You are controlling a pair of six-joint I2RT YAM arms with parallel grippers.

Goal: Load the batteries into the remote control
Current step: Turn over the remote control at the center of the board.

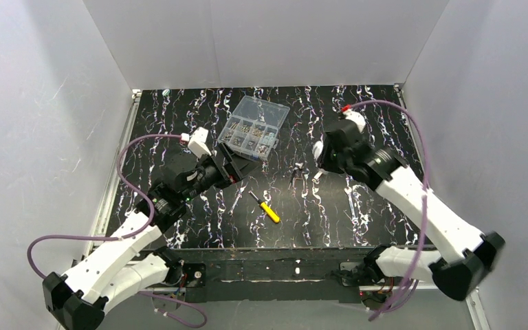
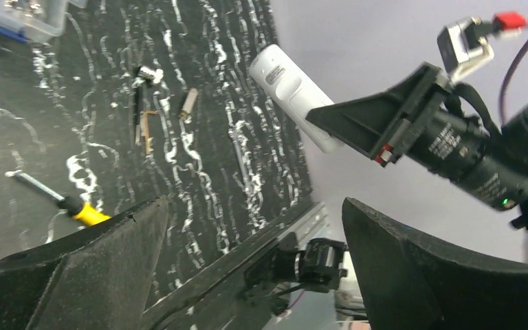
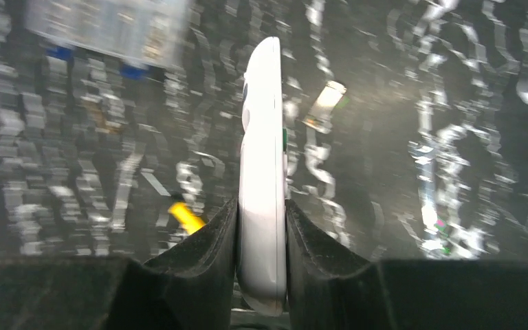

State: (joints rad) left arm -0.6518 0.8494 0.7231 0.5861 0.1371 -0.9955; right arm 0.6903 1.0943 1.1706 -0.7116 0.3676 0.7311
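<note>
My right gripper (image 3: 261,206) is shut on the slim white remote control (image 3: 262,137), gripping it edge-on near one end and holding it above the table. In the top view this gripper (image 1: 321,155) is right of centre, with the remote (image 1: 318,148) partly hidden by it. The left wrist view shows the remote (image 2: 292,89) sticking out of the right gripper's fingers (image 2: 371,127). My left gripper (image 2: 254,206) is open and empty; it is next to the clear box in the top view (image 1: 239,165). No blue batteries show in any view.
A clear compartment box (image 1: 254,127) with small metal parts stands at the back centre. A yellow-handled screwdriver (image 1: 267,208) lies near the front centre. A small pale piece (image 1: 317,175) and a small dark metal part (image 1: 298,168) lie on the black marbled table below the right gripper.
</note>
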